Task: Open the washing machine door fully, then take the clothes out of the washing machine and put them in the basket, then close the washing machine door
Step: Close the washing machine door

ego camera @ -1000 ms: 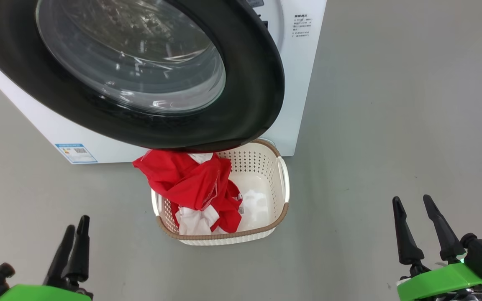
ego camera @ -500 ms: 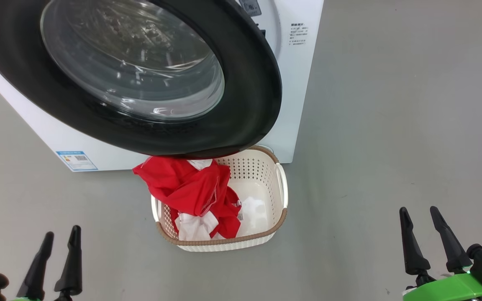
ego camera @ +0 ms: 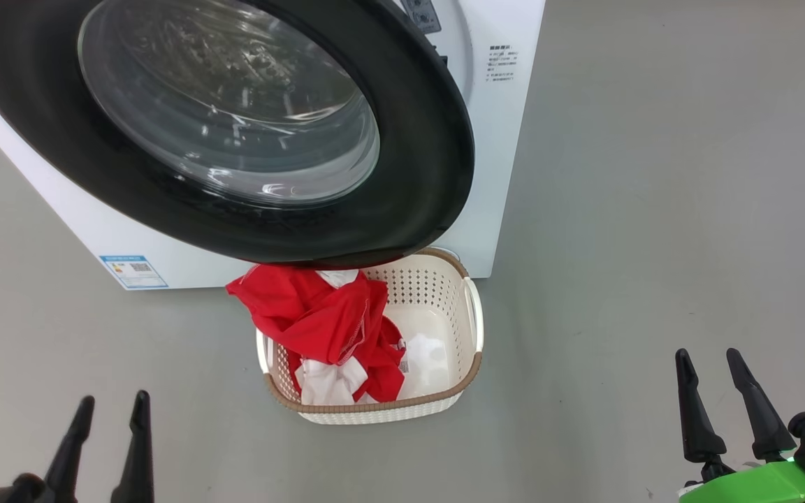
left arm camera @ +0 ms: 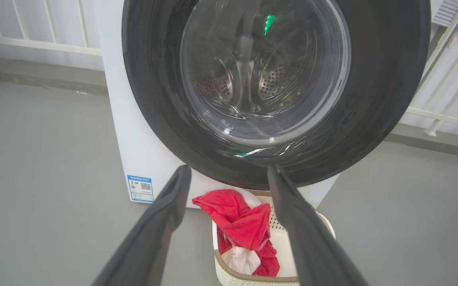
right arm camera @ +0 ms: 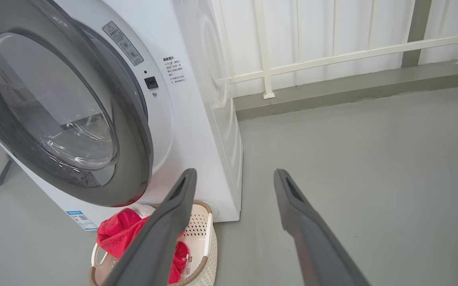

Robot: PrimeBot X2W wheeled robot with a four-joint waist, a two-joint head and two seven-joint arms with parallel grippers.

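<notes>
The washing machine door (ego camera: pixel 420 150), black-rimmed with a bulging glass window, hangs ajar over the white washing machine (ego camera: pixel 497 154) and overhangs the back of the basket. The cream basket (ego camera: pixel 374 413) stands on the floor below it. Red and white clothes (ego camera: pixel 318 321) lie in its left half, one fold draped over the rim. My left gripper (ego camera: pixel 114 398) is open at the lower left, well short of the basket. My right gripper (ego camera: pixel 708 353) is open at the lower right. The left wrist view looks between its open gripper (left arm camera: pixel 229 169) at the door (left arm camera: pixel 376 99) and clothes (left arm camera: pixel 245 222). The right gripper (right arm camera: pixel 235 171) holds nothing.
Grey floor surrounds the machine, with open room to its right (ego camera: pixel 654 209). A white railing (right arm camera: pixel 332 53) on a raised kerb runs behind the machine. A blue label sticker (ego camera: pixel 133 271) sits low on the machine's front.
My left gripper's fingers have spread slightly wider, and it sits lower in the view. The right gripper has moved a little. The camera has shifted slightly.
</notes>
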